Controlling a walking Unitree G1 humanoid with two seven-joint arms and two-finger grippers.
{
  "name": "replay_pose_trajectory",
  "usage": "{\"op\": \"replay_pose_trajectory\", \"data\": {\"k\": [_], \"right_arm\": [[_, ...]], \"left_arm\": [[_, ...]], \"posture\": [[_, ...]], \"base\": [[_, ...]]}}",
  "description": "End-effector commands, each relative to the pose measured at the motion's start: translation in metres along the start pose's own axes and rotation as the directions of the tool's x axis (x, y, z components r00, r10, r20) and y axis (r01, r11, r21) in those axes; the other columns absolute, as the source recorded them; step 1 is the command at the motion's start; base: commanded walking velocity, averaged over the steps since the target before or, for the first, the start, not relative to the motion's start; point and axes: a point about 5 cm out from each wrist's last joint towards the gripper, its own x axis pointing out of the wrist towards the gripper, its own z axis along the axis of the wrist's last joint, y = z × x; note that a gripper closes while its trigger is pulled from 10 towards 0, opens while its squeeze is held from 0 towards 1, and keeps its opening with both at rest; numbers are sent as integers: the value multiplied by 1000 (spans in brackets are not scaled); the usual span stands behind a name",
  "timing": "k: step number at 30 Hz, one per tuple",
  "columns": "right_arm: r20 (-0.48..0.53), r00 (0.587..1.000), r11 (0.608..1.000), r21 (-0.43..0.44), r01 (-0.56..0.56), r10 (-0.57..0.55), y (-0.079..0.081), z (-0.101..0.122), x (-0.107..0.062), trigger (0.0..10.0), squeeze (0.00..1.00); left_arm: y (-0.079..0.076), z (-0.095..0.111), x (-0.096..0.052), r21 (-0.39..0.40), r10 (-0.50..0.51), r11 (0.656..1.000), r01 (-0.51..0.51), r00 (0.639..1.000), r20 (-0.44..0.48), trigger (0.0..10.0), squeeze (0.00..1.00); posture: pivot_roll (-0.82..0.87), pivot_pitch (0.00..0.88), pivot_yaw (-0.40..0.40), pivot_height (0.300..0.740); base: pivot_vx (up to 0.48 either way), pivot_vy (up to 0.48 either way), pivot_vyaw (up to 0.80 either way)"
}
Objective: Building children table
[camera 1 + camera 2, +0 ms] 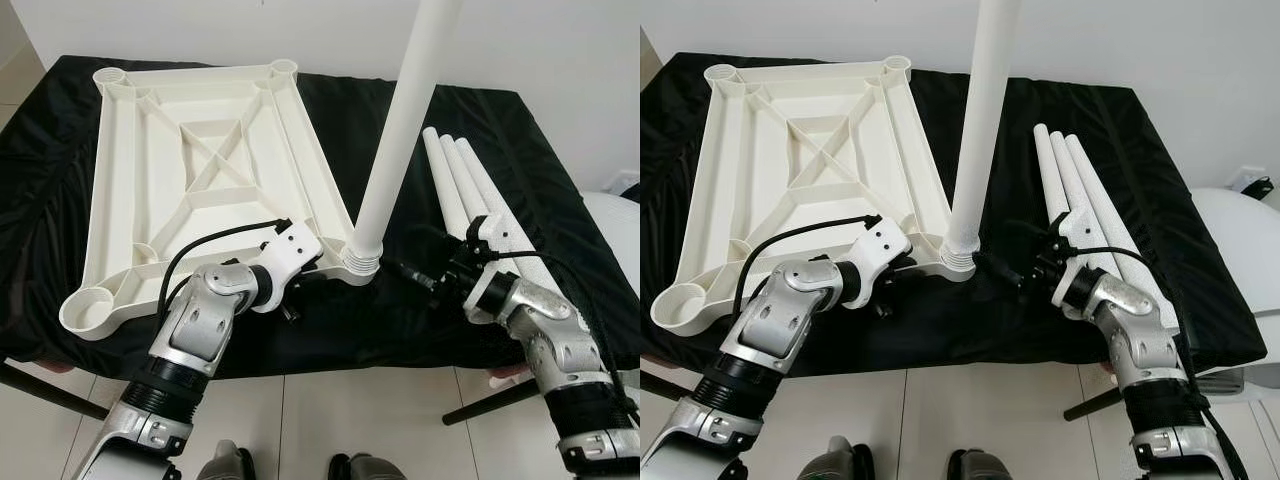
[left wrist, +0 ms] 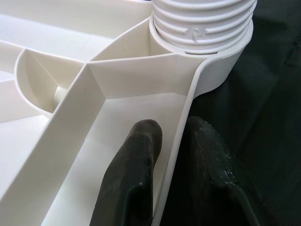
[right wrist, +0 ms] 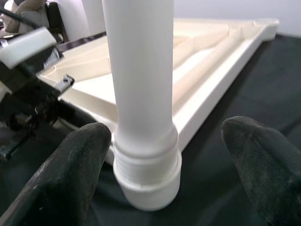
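My left gripper (image 2: 171, 155) is pinched on the rim of the table top (image 1: 200, 170), one finger inside the wall, one outside, just beside the corner socket (image 2: 221, 70) nearest me. Standing in that socket is the upright leg (image 1: 400, 130), its threaded collar still showing ridges above the socket lip, so I judge it's not seated all the way. My right gripper (image 3: 164, 155) sits just on the other side of that socket, fingers spread wide either side of the leg's base, touching nothing.

Here's the worry: with nothing gripping the leg, a tall pole on a half-caught thread could lean and cross-thread, or tip toward the three spare legs (image 1: 480, 195) lying beyond the socket on the black cloth (image 1: 560, 150). If I close off-centre, I'd push it sideways. And if my left hold slips on that thin rim, the whole top, lying underside-up, could slide on the cloth as I twist. The far sockets are unfilled.
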Motion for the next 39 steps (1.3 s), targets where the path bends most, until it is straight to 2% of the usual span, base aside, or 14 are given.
{"op": "replay_pose_trajectory", "data": {"k": [1, 11, 12, 13, 14, 18, 19, 26, 39], "right_arm": [[3, 1000, 1000, 2, -4, 4, 0, -2, -1, 10000, 0], [12, 995, 995, 11, -96, 96, 5, -2, 17, 10000, 0], [9, 994, 994, 16, -110, 109, 6, -3, 19, 10000, 831], [9, 994, 994, 16, -110, 109, 6, -3, 19, 10000, 831], [6, 994, 994, 9, -111, 111, 5, -4, 21, 10000, 1000], [10, 995, 995, -6, -100, 100, 4, -4, 23, 10000, 1000], [12, 994, 994, -13, -107, 108, 4, -3, 26, 10000, 0], [11, 992, 991, -33, -127, 128, 5, -6, 38, 10000, 0], [19, 992, 991, -61, -122, 123, 0, -5, 44, 10000, 0]], "left_arm": [[-3, -17, 4, -39, 70, 997, -73, 995, -66, 10000, 0], [-6, -11, 8, -14, 57, 998, -57, 997, -53, 10000, 0], [-6, -10, 8, -12, 55, 998, -56, 997, -51, 10000, 0], [-6, -10, 8, -12, 55, 998, -56, 997, -51, 10000, 0], [-6, -9, 9, -10, 54, 998, -55, 997, -49, 10000, 0], [-7, -8, 9, -7, 53, 999, -53, 998, -46, 10000, 0], [-7, -7, 10, -5, 51, 999, -51, 998, -43, 10000, 0], [-11, -4, 12, 14, 39, 999, -38, 999, -36, 10000, 0], [-13, -5, 11, 14, 34, 999, -33, 999, -42, 10000, 0]], "posture": [[-42, 90, -69, 740], [-21, 85, -80, 740], [-18, 86, -83, 740], [-18, 86, -83, 740], [-17, 86, -85, 740], [-14, 88, -87, 740], [-8, 93, -89, 740], [3, 100, -90, 740], [9, 108, -92, 740]], "base": [[0, 0, 0], [0, 0, 0], [0, 0, 0], [0, 0, 0], [0, 0, 0], [0, 0, 0], [0, 0, 0], [0, 0, 0], [0, 0, 0]]}}
